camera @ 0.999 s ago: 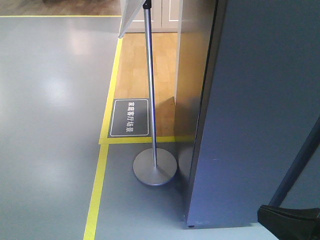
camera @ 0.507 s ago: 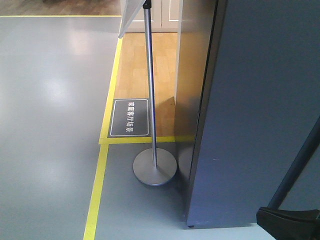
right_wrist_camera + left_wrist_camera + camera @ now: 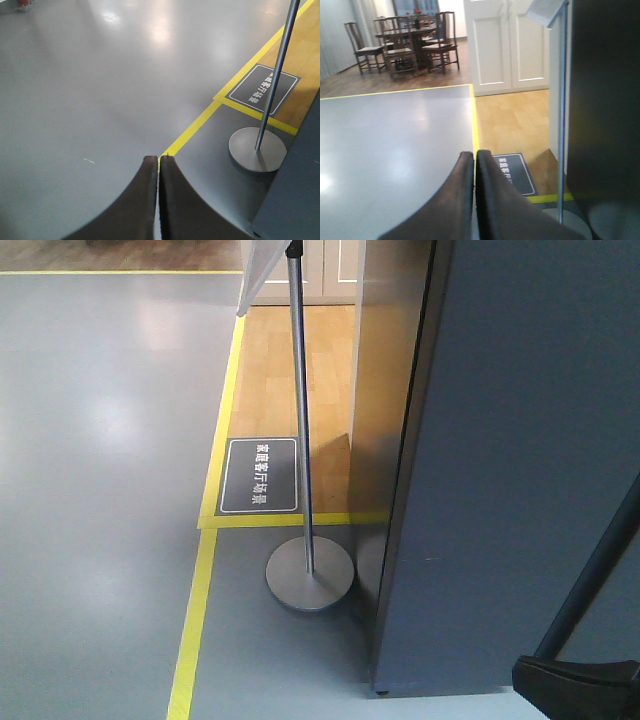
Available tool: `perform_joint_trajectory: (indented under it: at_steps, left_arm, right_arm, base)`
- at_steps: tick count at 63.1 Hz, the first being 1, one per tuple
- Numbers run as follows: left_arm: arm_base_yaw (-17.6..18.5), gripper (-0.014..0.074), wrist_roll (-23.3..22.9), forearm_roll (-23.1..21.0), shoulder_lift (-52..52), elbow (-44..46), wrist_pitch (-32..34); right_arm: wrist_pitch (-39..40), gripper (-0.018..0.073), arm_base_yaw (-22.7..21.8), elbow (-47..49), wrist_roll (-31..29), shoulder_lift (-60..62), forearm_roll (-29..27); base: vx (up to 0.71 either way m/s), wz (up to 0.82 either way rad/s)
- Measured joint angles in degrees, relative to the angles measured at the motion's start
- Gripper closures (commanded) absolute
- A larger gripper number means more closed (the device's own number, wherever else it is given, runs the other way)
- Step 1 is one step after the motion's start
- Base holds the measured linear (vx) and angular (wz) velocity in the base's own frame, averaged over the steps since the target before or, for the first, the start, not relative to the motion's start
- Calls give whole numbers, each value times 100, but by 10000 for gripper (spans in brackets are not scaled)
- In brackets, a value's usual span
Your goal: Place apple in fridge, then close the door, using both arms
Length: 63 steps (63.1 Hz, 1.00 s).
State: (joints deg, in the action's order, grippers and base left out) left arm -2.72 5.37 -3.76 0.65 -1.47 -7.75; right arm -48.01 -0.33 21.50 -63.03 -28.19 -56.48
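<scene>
The left gripper [image 3: 475, 162] points over grey floor [image 3: 390, 140], its two dark fingers [image 3: 462, 190] pressed together with nothing between them. A yellow line [image 3: 474, 125] borders wood flooring with a dark floor sign [image 3: 517, 172]. A thin pole [image 3: 562, 115] stands beside a dark panel [image 3: 605, 110], possibly the fridge. White cabinets [image 3: 507, 45] and dining chairs [image 3: 405, 42] sit behind.
</scene>
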Motion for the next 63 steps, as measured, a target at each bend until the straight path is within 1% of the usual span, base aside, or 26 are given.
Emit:
perform_joint_trajectory:
  at_steps: [4, 63]
  left_arm:
    - [-59, 603, -49, 0, 0, 0, 0]
    - [-59, 603, -98, -5, 0, 0, 0]
  right_arm:
    - [-12, 563, 0, 0, 0, 0, 0]
    - [-27, 563, 0, 0, 0, 0, 0]
  base:
    - [0, 0]
    - [0, 0]
